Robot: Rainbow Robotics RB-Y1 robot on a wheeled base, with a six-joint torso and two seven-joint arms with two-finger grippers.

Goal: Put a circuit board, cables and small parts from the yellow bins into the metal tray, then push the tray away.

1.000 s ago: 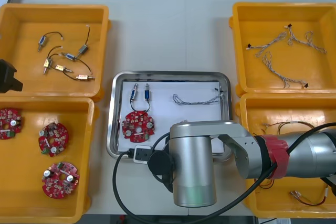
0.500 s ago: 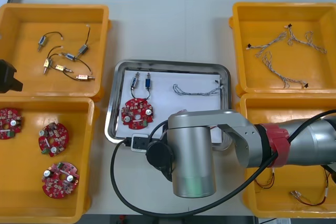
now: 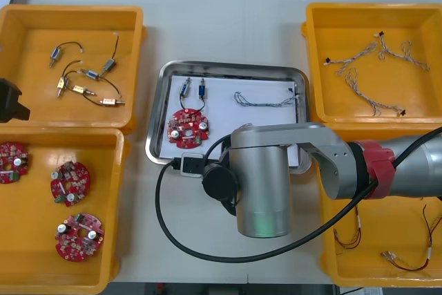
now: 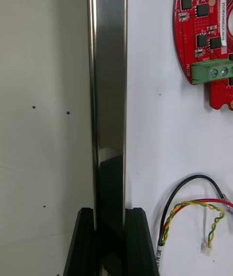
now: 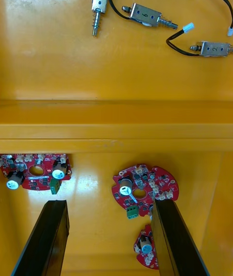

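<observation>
Right pincer (image 4: 110,214) grips tray (image 3: 231,66); long axis crosswise; left pincer (image 5: 109,204) idle.

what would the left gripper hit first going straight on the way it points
Probably the rims where the two left yellow bins meet: the open left gripper hangs over them. Depth unclear.
</observation>
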